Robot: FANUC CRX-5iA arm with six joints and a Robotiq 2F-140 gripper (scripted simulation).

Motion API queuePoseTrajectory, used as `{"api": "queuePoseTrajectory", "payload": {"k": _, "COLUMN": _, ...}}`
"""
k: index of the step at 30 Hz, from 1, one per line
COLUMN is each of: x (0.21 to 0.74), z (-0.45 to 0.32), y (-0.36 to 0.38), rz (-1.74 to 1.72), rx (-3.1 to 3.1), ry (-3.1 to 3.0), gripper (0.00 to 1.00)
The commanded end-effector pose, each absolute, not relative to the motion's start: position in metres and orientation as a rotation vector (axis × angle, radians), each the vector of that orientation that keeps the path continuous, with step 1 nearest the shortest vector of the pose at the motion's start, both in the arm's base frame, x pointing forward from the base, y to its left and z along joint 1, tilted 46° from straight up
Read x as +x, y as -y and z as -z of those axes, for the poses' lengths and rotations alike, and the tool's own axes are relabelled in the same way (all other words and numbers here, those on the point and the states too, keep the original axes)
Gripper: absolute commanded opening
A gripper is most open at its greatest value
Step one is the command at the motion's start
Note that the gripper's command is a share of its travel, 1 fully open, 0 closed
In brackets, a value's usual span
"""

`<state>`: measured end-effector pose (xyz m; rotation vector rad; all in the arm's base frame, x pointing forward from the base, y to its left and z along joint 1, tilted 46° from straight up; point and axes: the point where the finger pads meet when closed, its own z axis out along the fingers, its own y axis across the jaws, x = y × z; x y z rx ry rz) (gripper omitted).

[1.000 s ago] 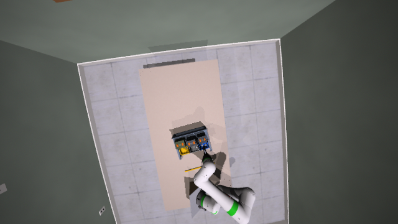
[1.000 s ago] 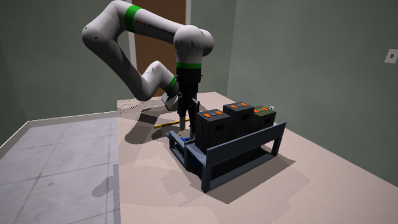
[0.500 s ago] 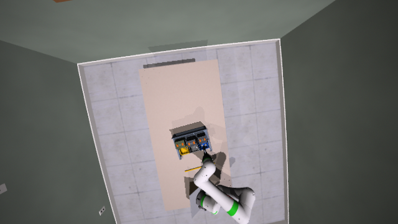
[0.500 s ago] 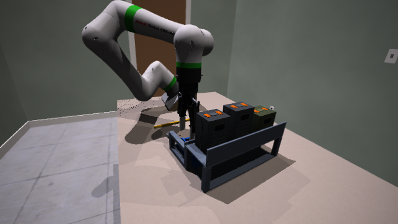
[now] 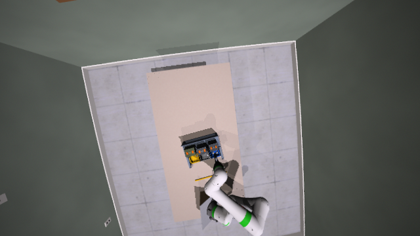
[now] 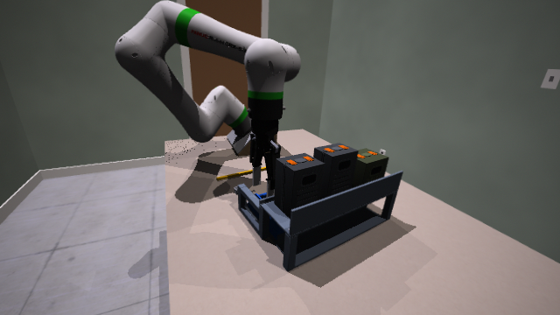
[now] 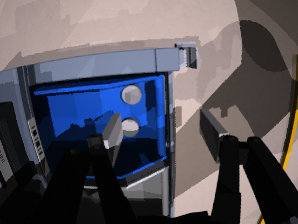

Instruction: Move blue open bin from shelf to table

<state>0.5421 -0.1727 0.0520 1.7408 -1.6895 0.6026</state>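
gripper [image 7: 166, 163] part open, holding nothing, poised straddling the bin's front wall, likely to pinch it | blue open bin [image 7: 100, 123] on the shelf [image 6: 346, 203] at its end, front out, grey parts [image 7: 131, 95] inside | red lettering on arm [image 6: 219, 39] too small to read

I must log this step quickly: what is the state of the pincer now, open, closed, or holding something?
Pincer: open, holding nothing; its fingers straddle the front wall of the blue open bin on the shelf.
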Motion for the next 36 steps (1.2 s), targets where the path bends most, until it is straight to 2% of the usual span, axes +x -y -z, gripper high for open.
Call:
{"api": "queuePoseTrajectory", "payload": {"k": 1, "x": 0.542, "z": -0.051, "y": 0.174, "rz": -0.603, "rx": 1.741, "ry": 1.690, "gripper": 0.57}}
{"api": "queuePoseTrajectory", "payload": {"k": 36, "x": 0.541, "z": -0.040, "y": 0.185, "rz": -0.603, "rx": 1.741, "ry": 1.690, "gripper": 0.57}}
